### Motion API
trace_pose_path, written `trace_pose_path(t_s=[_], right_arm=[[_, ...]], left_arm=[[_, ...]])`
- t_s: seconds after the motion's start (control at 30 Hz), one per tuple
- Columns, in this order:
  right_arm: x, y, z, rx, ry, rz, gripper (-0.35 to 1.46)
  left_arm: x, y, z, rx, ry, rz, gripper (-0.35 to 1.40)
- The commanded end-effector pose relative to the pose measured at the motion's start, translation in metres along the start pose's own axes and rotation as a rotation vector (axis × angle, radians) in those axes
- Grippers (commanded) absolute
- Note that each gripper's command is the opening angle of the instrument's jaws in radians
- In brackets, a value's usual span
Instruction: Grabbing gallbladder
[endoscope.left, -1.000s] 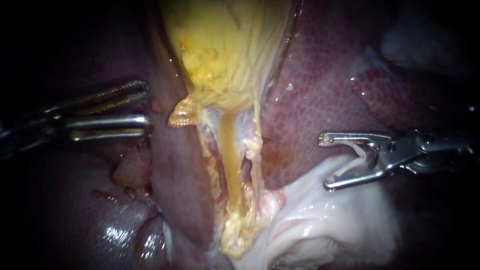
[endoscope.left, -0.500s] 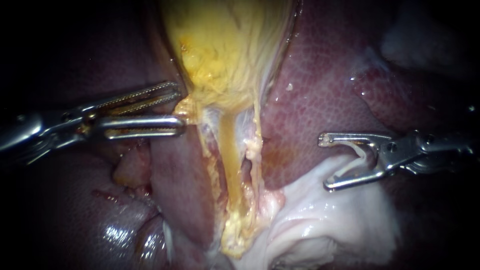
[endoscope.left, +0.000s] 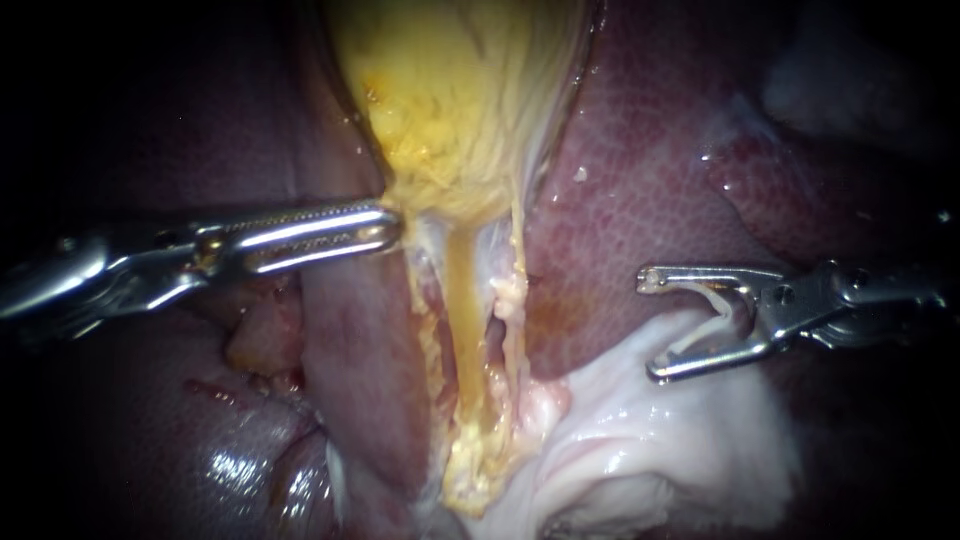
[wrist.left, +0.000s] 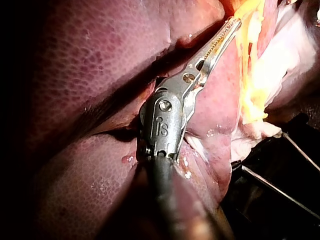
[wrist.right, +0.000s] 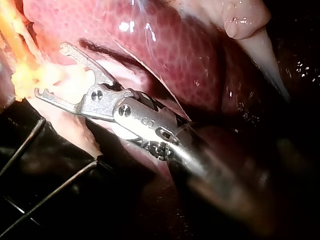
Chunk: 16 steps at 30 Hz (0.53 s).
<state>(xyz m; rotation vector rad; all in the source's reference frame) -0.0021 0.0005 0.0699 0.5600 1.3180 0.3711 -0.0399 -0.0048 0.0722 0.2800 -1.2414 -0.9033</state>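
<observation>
Nearest, the slender steel right instrument gapes wide over pale white tissue, gripping nothing. Farther in, the steel left instrument is clamped on the lower edge of the yellow, fibrous gallbladder, the pinched fold hidden. The gallbladder's top is cut off between dark red liver lobes.

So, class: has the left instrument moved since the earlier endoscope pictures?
Yes. The left instrument has advanced rightward across the liver to the lower edge of the gallbladder; the right instrument has not shifted.
</observation>
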Motion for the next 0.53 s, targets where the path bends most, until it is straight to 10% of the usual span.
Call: trace_pose_path(t_s=[0.03,0.53], right_arm=[[0.0,0.0,-0.0001,0.001,0.0,0.0,0.6],[0.0,0.0,0.0,0.0,0.0,0.0,0.6]], left_arm=[[0.0,0.0001,-0.0001,-0.005,0.013,0.001,-0.35],[-0.0012,0.0004,-0.0007,0.004,0.01,-0.006,-0.35]])
